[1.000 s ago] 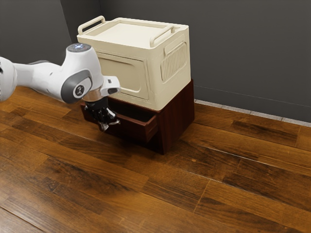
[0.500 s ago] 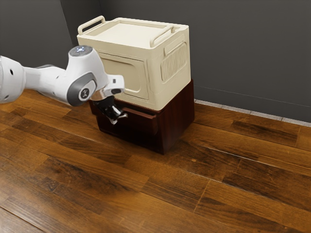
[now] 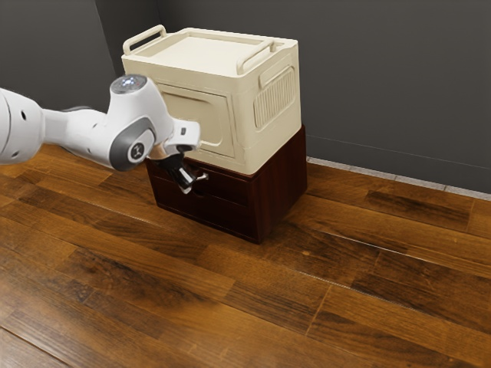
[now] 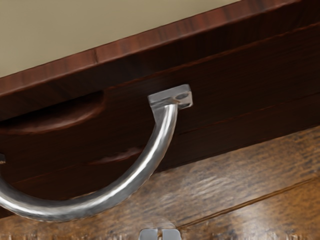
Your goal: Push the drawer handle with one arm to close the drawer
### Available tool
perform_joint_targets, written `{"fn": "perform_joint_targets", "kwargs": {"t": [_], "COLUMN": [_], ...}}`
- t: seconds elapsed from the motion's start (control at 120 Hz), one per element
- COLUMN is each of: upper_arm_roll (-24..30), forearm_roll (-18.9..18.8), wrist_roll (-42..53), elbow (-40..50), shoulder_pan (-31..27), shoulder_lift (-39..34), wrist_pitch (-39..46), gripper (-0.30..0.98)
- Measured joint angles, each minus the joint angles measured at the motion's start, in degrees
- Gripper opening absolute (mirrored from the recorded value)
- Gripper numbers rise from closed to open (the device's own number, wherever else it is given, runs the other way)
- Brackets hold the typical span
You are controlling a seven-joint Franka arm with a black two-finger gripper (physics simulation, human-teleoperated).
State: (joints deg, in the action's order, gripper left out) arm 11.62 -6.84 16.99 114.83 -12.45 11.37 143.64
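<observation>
The black two-finger claw (image 3: 187,187) is clenched, its grey tips side by side with nothing held between them; it points down at a slant in front of the upper drawer, close by the silvery, curved metal handle (image 3: 202,177), though whether the two touch I cannot tell; in the wrist view the handle is a smooth, shiny arc bowing out from the wood, one end fixed to a squared grey metal bracket (image 4: 167,96), and the tips of the claw (image 4: 160,234) lie just outside its curve; behind it, the dark reddish-brown wooden drawer (image 3: 227,189) sits in its cabinet, its front looking level with the frame around it, so it appears closed; a shallow scooped recess (image 4: 65,119) is cut along the top of that front; around the drawer stands the glossy dark reddish-brown wooden cabinet (image 3: 282,188), low and boxy, upright on the floor; on top of it rests a cream rectangular storage box (image 3: 244,130) with two raised bar handles, a framed front panel and a ribbed patch on its side; the white jointed arm with grey trim (image 3: 80,130) reaches in from the exterior view's left; beneath everything runs a brown wooden plank floor (image 3: 345,307), and behind stands a plain dark grey wall (image 3: 391,84) with a pale strip (image 3: 383,175) along its foot.
</observation>
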Motion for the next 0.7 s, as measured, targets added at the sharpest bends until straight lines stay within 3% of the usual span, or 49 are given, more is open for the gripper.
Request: {"fn": "perform_joint_targets", "kwargs": {"t": [0.2, 0.275, 0.467, 0.617, 0.7], "upper_arm_roll": [0.8, 1.7, 3.6, 4.2, 4.3], "forearm_roll": [1.8, 3.3, 8.0, 9.1, 9.3], "wrist_roll": [-2.3, -3.8, -6.9, -8.6, -9.4], "elbow": [10.8, 12.9, 14.4, 14.1, 13.4], "shoulder_pan": [1.1, 1.1, 1.0, 0.9, 0.7], "shoulder_lift": [-19.6, -23.8, -27.4, -27.9, -31.6], "wrist_pitch": [-12.2, -17.4, -26.4, -30.3, -33.0], "gripper": [-0.09, 0.05, 0.42, 0.55, 0.6]}}
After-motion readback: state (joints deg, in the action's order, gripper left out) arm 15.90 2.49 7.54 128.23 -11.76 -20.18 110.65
